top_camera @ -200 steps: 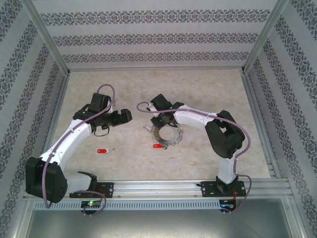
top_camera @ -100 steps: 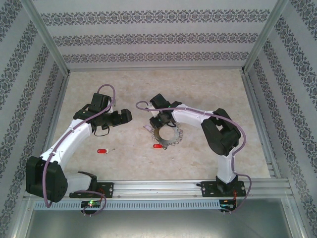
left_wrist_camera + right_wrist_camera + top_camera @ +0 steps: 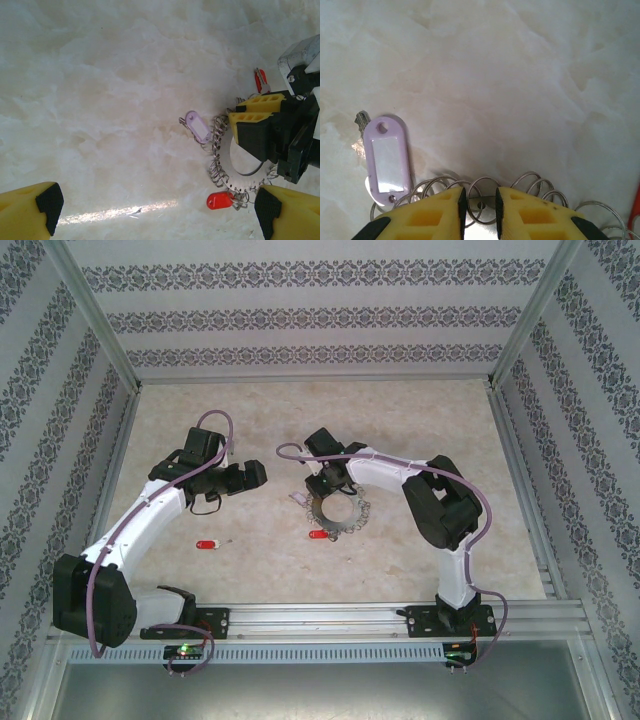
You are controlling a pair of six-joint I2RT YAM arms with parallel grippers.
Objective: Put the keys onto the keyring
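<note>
The keyring [image 3: 347, 521] is a flat silvery ring fringed with wire loops, lying mid-table. One red-headed key [image 3: 318, 534] hangs at its near edge, also in the left wrist view [image 3: 219, 201]. Another red key [image 3: 207, 543] lies loose on the table near the left arm. A third red key [image 3: 259, 80] lies just beyond the ring. My right gripper [image 3: 330, 483] is at the ring's far edge, its jaws nearly together, and one wire loop [image 3: 482, 202] fills the narrow gap between the pads [image 3: 480, 197]. My left gripper [image 3: 248, 476] hovers left of the ring, wide open and empty [image 3: 157, 207].
A pale purple key tag [image 3: 387, 160] with a small metal key lies against the ring's far left side [image 3: 297, 498]. Patterned walls and metal rails [image 3: 105, 455] enclose the marble-look table. Bare tabletop stretches behind and to both sides of the ring.
The right arm's elbow has swung slightly left while its gripper stays at the ring. The left arm, the ring and the keys have not moved.
</note>
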